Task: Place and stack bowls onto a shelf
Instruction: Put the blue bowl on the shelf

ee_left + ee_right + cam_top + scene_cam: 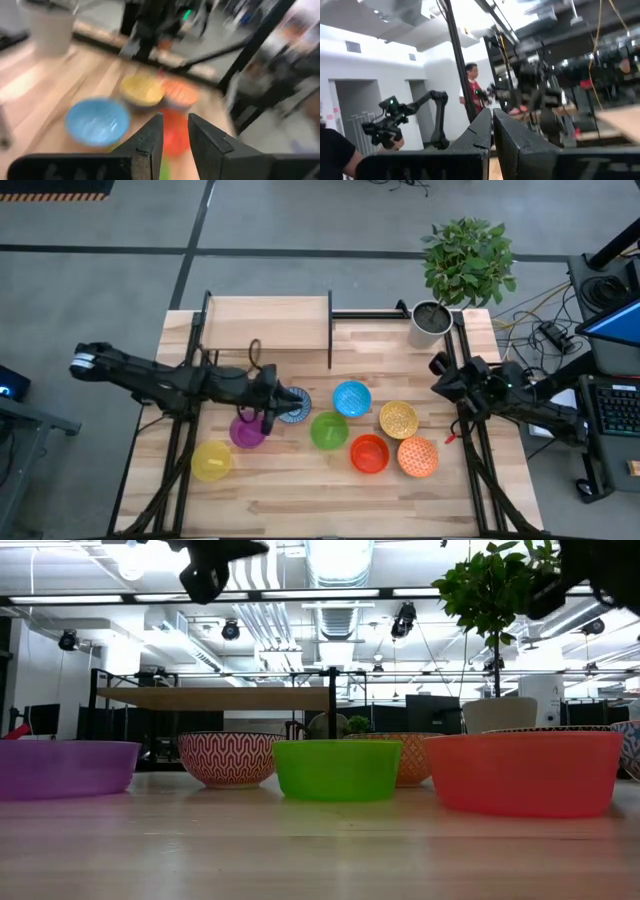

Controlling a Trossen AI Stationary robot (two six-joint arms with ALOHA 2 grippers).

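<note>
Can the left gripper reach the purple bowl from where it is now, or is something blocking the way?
Probably yes. The left gripper hangs empty, fingers slightly apart, high over the patterned bowl next to the purple bowl, which sits uncovered and unstacked. The patterned bowl is close on one side, so little room there.

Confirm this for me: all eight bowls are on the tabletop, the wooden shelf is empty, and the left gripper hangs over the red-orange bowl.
One detail is wrong. The high view shows the left gripper over the blue-white patterned bowl, not over the red-orange bowl. The rest stands: the light-wood shelf holds nothing.
</note>
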